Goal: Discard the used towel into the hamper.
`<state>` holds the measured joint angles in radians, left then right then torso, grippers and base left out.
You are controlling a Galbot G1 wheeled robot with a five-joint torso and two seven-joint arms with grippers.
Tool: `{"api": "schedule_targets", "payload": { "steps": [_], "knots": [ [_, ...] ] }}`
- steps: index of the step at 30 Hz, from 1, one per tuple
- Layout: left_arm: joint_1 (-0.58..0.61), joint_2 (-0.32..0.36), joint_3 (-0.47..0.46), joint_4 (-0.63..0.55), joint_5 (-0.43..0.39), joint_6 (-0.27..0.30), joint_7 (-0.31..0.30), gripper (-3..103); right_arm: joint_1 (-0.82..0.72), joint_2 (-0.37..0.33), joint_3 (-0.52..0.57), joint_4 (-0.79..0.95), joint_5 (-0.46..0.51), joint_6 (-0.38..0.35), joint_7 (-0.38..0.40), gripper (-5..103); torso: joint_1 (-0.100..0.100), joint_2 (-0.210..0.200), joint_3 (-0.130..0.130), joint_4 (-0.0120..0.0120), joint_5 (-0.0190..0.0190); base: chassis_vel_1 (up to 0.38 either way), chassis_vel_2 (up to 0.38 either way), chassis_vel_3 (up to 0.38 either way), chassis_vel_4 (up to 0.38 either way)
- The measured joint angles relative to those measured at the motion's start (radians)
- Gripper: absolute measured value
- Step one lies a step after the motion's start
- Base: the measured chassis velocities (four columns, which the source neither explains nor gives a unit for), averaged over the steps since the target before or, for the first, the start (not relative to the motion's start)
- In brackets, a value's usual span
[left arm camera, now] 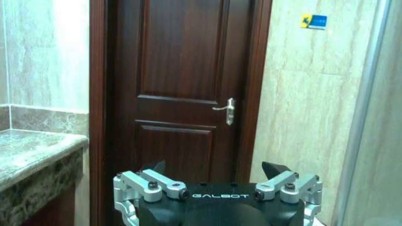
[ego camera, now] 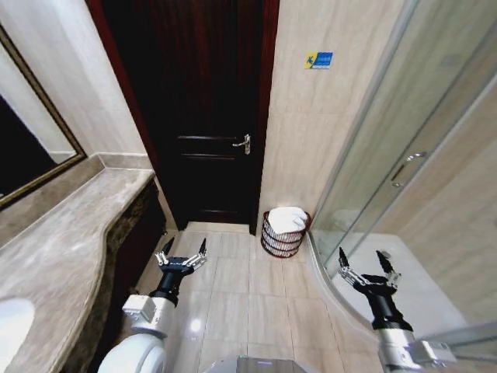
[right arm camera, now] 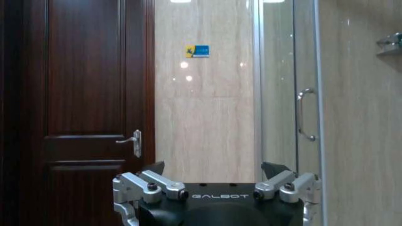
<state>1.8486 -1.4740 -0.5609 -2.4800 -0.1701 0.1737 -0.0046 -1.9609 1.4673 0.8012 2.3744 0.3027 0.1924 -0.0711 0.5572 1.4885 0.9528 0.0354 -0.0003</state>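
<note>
Towel white, soft, light, sits bunched in hamper by door; pinch raised fold if regrasping. Left gripper, right gripper both spread, empty, well apart from hamper.

The small round dark reddish-brown wire hamper stands on the pale tiled floor, at the foot of the beige tiled wall. A folded white towel lies in the hamper, at the top. The tall dark wooden door is just left of the hamper, and the curved glass shower wall is just to its right. A long grey stone counter runs along the left side, with a framed mirror on the wall above it. The open left gripper hangs over the floor beside the counter. The open right gripper hangs by the shower, well apart from the hamper.
</note>
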Motion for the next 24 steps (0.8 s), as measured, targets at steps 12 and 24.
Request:
{"api": "schedule_targets", "payload": {
  "steps": [12, 24],
  "knots": [
    [-0.001, 0.0, 0.0, 0.0, 0.0, 0.0, 0.0, 100, 0.001, 0.0, 0.0, 0.0, 0.0, 0.0, 0.0, 100, 0.002, -0.001, 0.001, -0.0004, 0.0003, 0.028, -0.042, -0.046, 0.05],
    [0.0, 0.0, 0.0, 0.0, 0.0, 0.0, 0.0, 100, 0.0, 0.0, 0.0, 0.0, 0.0, 0.0, 0.0, 100, 0.0, 0.0, 0.0, -0.0001, 0.0003, 0.261, -0.254, -0.252, 0.236]
  ]
}}
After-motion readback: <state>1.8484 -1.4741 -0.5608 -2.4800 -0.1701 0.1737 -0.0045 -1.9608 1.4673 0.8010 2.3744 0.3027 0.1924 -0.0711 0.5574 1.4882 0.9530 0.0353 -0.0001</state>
